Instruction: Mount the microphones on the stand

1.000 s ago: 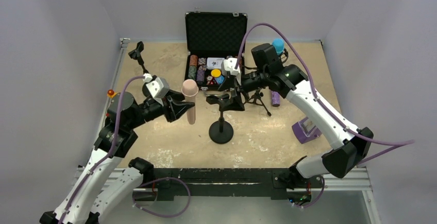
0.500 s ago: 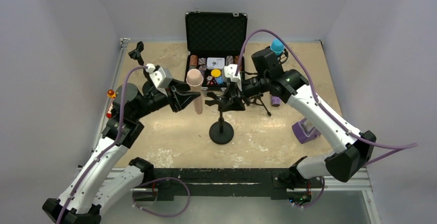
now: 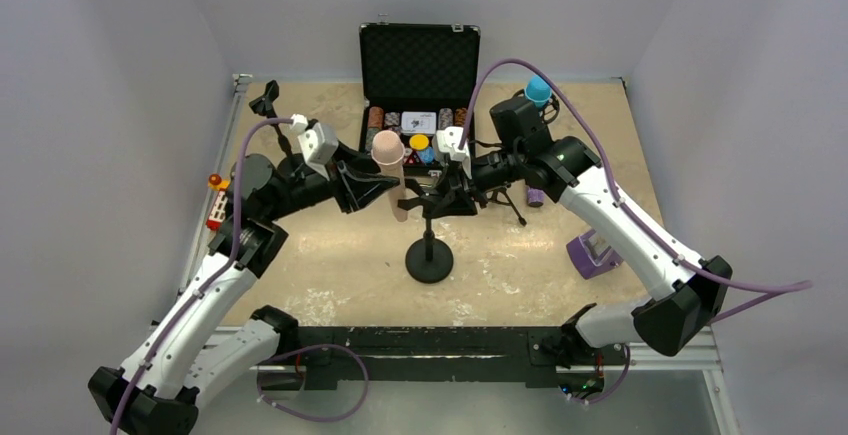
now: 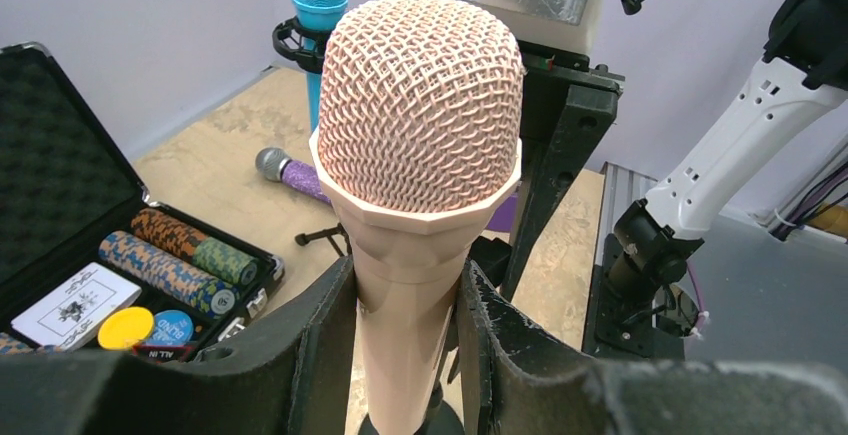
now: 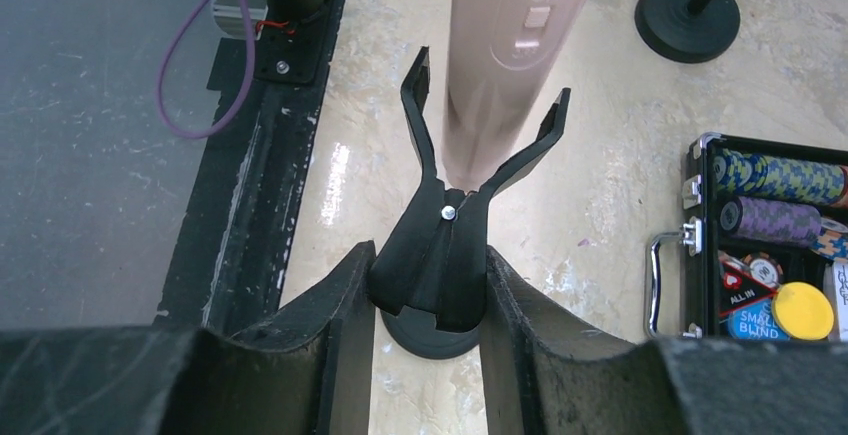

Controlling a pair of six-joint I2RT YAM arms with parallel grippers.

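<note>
A pink microphone (image 3: 388, 160) stands upright in my left gripper (image 3: 372, 187), which is shut on its handle just below the mesh head (image 4: 420, 105). The black stand (image 3: 429, 255) rises from a round base mid-table. My right gripper (image 3: 437, 195) is shut on the stem of its forked clip (image 5: 470, 170). In the right wrist view the pink handle (image 5: 510, 45) hangs between the clip's two prongs; whether it touches them I cannot tell. A blue microphone (image 3: 539, 88) sits in a stand at the back right. A purple microphone (image 3: 535, 193) lies on the table.
An open black case (image 3: 418, 60) with poker chips stands at the back centre. A second small stand (image 3: 267, 101) is at the back left, a tripod (image 3: 503, 195) beside the right wrist, a purple box (image 3: 594, 252) at the right.
My left arm has carried the pink microphone right and back, up to the stand's clip. My right gripper has closed on the clip's stem.
</note>
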